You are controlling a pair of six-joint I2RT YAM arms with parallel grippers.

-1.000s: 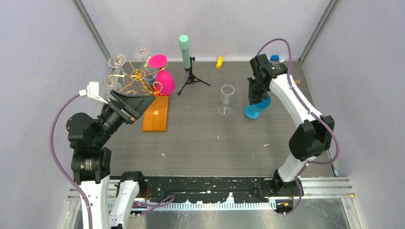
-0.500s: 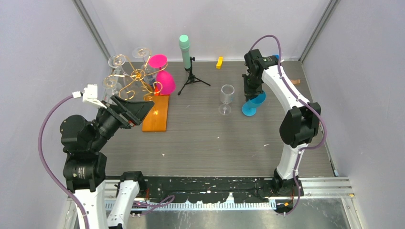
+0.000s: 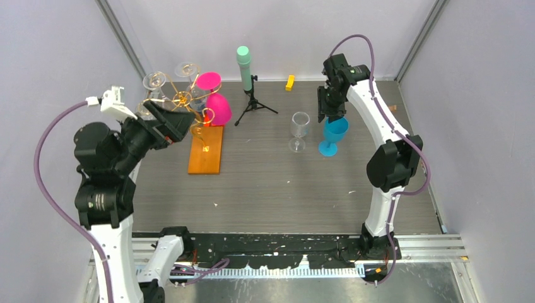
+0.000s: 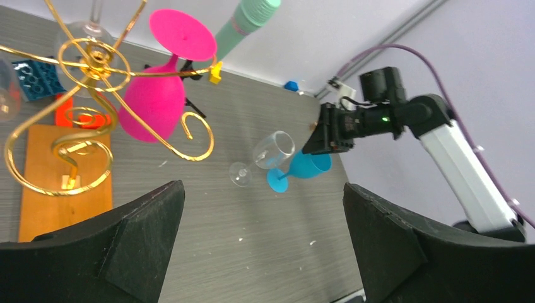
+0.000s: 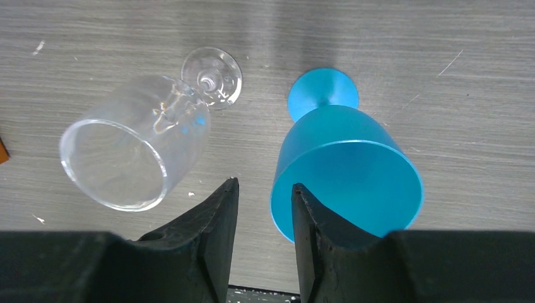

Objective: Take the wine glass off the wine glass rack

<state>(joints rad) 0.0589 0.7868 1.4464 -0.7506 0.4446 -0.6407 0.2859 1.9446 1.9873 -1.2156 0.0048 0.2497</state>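
Observation:
The wine glass rack [image 3: 182,100] is a gold wire stand on an orange wooden base [image 3: 208,154] at the far left. A pink wine glass [image 3: 219,108] hangs upside down from it, with clear glasses [image 3: 154,80] on other arms. In the left wrist view the rack [image 4: 88,60] and pink glass [image 4: 151,101] are at upper left. My left gripper [image 3: 180,120] [image 4: 262,185] is wide open and empty, just in front of the rack. My right gripper [image 3: 331,115] [image 5: 263,183] hovers over an upright blue glass [image 3: 332,132] [image 5: 347,164], jaws slightly apart around its rim wall, not pinching it.
A clear glass [image 3: 300,129] [image 5: 139,145] stands left of the blue one. A black tripod with a mint-green cylinder [image 3: 245,66] stands behind the rack's right side. A yellow block [image 3: 289,82] lies by the back wall. Pale lavender walls close in both sides.
My left gripper has risen and moved back toward the rack. The blue glass went from tilted in my right gripper to standing upright, and the right gripper lifted slightly.

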